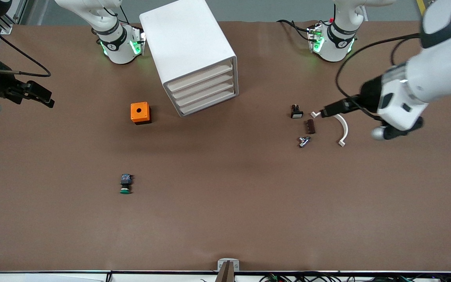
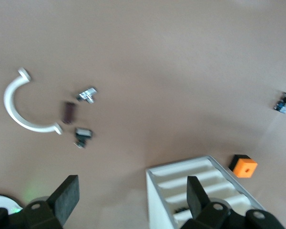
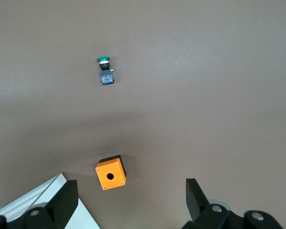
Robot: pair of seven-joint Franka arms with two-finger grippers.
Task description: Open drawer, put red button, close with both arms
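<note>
Resting on counter (image 1: 225, 219): matte brown sheet, boxy white drawer cabinet (image 1: 192, 55), drawers closed.
Left claw (image 2: 131, 198): fingers apart, empty, aloft.
Right claw (image 3: 131, 200): fingers apart, empty, aloft.

Both arms hung raised above the table, apart at opposite ends. The left gripper (image 2: 128, 198) had its fingers spread wide and empty; the right gripper (image 3: 128, 200) likewise.

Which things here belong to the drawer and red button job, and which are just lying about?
Job: drawers, shut; left gripper, open, over the white arc; right gripper, open, at the right arm's table end. No red button shows.
Lying about: green button, orange box, white arc, brown piece, silver part, black switch.
</note>
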